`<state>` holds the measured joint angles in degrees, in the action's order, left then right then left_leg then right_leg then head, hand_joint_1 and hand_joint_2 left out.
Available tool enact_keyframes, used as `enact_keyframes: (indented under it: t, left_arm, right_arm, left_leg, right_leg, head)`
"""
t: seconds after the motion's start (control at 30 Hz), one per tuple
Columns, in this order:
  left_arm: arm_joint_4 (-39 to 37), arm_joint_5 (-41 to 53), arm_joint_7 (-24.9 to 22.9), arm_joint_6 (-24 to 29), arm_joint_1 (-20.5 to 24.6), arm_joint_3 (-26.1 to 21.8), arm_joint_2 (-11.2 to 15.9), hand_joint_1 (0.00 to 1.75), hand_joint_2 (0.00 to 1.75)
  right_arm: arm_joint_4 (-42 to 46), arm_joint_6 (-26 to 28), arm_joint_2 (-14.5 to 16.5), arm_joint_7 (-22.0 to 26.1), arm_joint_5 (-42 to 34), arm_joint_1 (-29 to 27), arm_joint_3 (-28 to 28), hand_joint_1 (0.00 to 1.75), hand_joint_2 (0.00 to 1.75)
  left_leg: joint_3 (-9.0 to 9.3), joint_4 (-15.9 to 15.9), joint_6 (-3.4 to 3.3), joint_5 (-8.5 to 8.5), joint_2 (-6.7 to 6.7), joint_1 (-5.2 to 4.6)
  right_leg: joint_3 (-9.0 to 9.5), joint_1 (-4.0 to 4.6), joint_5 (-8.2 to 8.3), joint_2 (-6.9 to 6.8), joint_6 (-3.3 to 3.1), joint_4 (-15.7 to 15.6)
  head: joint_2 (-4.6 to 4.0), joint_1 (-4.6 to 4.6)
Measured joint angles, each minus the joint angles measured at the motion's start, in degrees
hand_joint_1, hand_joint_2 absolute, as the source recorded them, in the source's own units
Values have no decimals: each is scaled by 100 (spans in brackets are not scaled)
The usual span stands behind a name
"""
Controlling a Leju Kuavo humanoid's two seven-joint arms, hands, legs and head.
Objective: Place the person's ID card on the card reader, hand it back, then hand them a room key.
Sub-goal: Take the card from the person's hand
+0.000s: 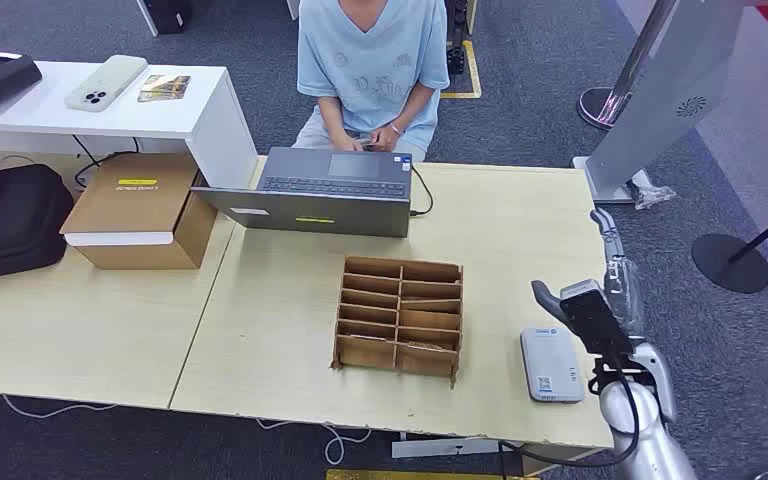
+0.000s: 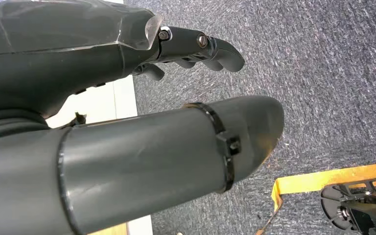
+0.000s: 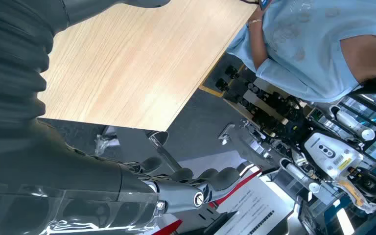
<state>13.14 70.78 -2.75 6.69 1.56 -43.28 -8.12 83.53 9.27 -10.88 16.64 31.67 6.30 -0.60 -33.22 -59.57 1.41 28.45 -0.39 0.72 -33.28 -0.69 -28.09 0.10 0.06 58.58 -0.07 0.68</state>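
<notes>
The robot's right hand (image 1: 615, 290) is raised at the desk's right edge, fingers extended and apart, holding nothing, just beside the white card reader (image 1: 551, 364). Its left hand (image 2: 196, 49) hangs over carpet, fingers extended and empty. The ID card cannot be made out — the seated person (image 1: 370, 70) holds something small behind the laptop (image 1: 325, 190). The risks: a fumbled handover across the desk, or the arm nudging the reader off the desk's edge. Room keys presumably sit in the cardboard organizer (image 1: 398, 318).
</notes>
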Motion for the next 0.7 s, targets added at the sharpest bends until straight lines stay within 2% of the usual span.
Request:
enact_keyframes:
  t: [0.7]
  left_arm:
    - [0,8,0,4,1,-7,-1,0,0]
  right_arm:
    - [3,3,19,-47,113,74,-50,0,175]
  left_leg:
    - [0,0,0,0,-1,0]
  right_leg:
    - [0,0,0,-1,0,0]
  head:
    - [0,0]
